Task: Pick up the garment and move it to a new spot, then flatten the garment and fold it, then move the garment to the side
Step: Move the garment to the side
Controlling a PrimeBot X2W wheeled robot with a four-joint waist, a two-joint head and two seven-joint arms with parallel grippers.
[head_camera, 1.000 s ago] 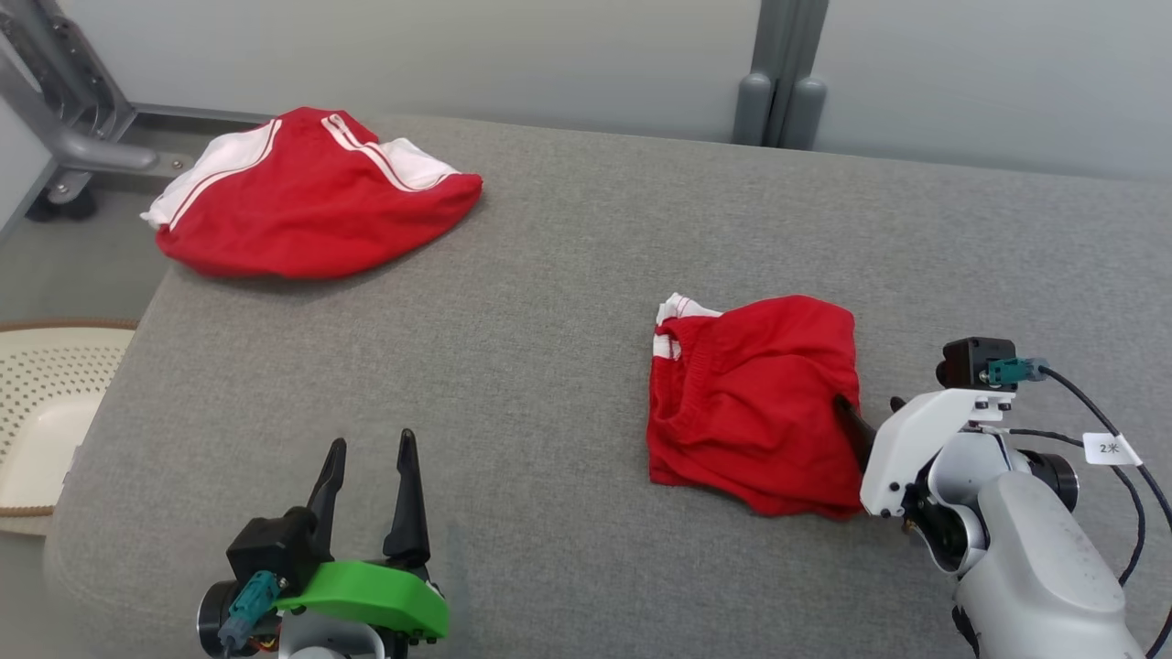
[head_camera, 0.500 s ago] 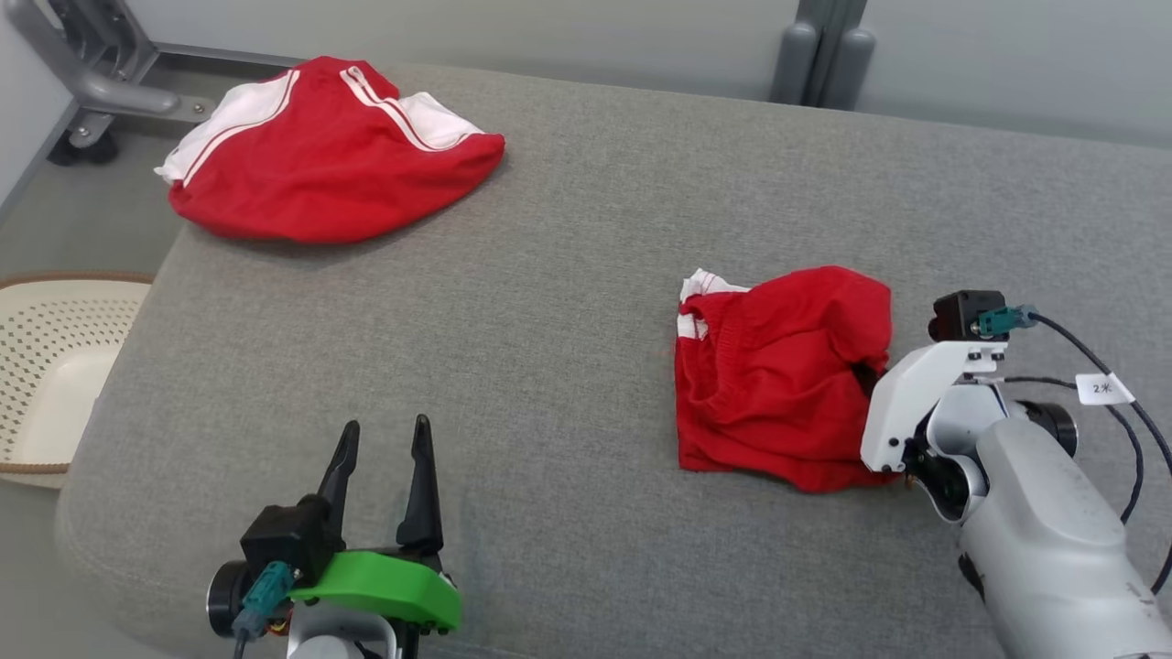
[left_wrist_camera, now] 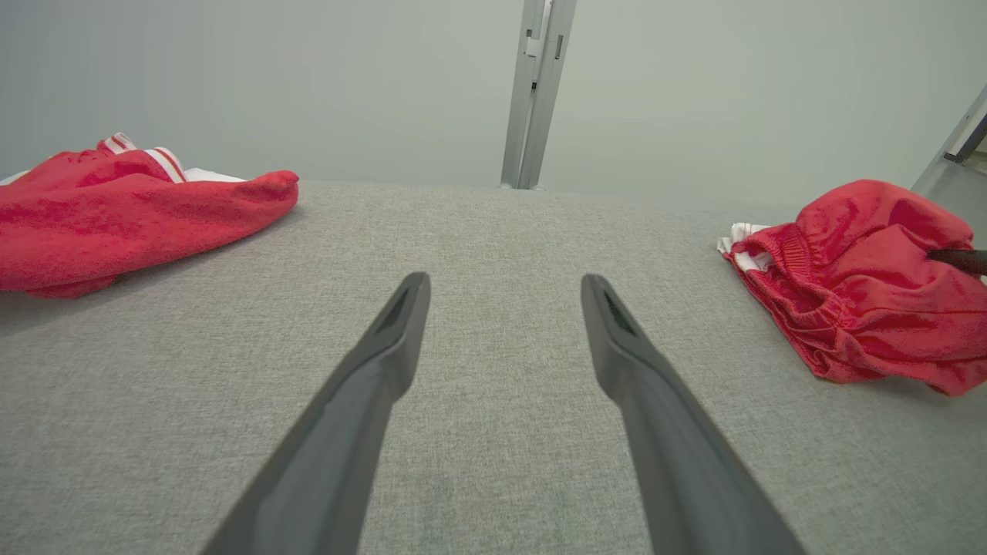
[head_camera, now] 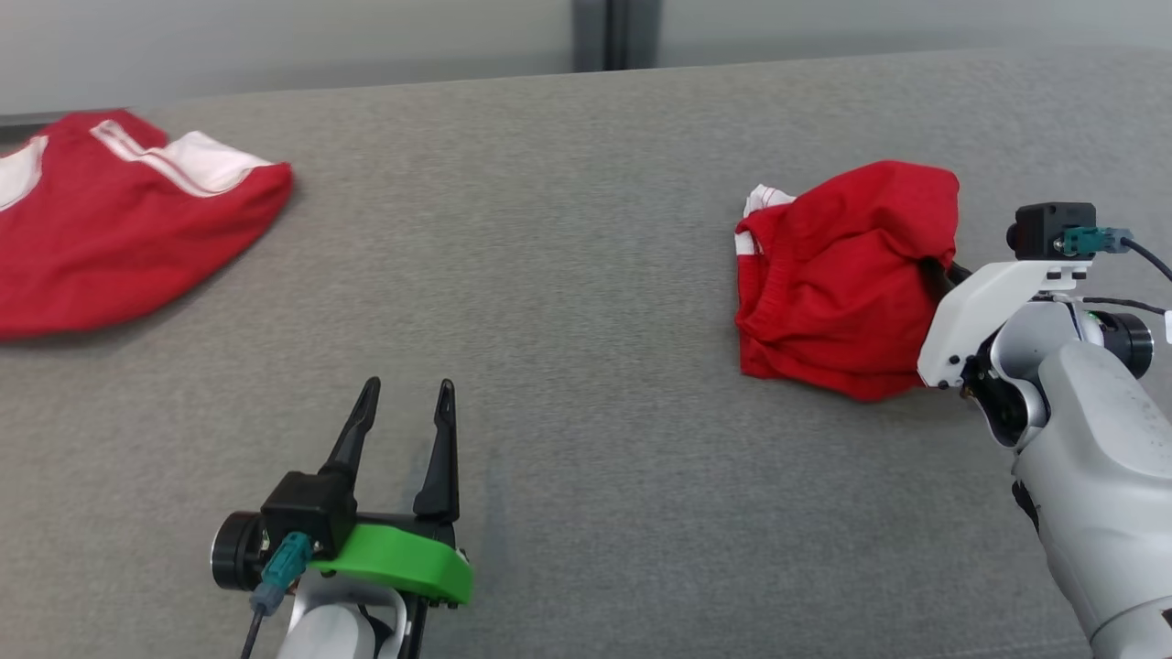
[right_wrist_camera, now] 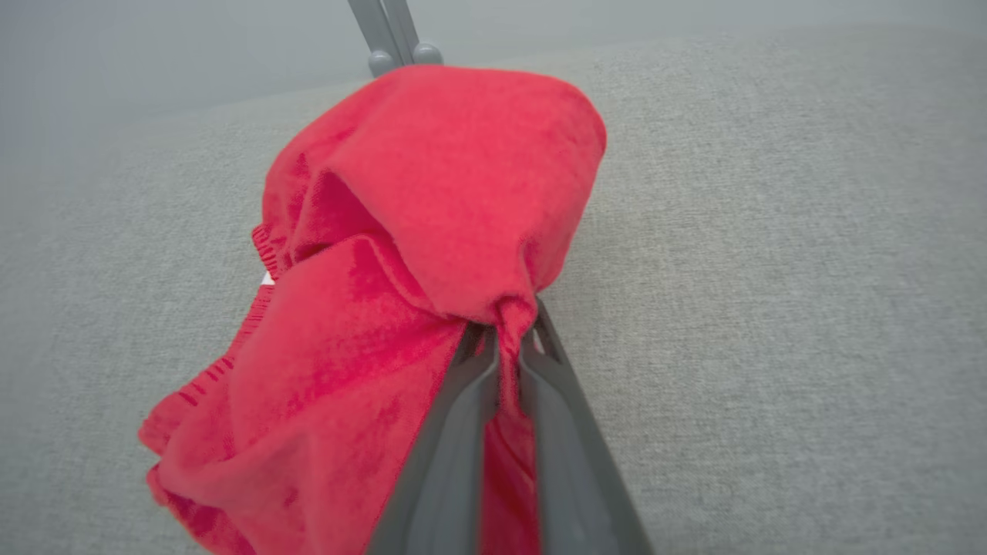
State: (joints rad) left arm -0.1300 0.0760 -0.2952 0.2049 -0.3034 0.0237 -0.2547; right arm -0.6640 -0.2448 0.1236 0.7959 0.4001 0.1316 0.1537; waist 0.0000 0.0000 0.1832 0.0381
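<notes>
Since 1 s ago the R hand (right_wrist_camera: 505,339) has clamped onto the garment's (head_camera: 833,284) right edge, bunching the cloth up; rest of it lies on the table (head_camera: 568,275), far right. Head cam also swung. L hand (head_camera: 407,398) hovers open, nothing in it, near-left over table, well apart from 2nd garment (head_camera: 110,238) at far left.

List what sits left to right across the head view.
red and white garment → left gripper, open → crumpled red garment → right gripper, shut on that garment's right edge
</notes>
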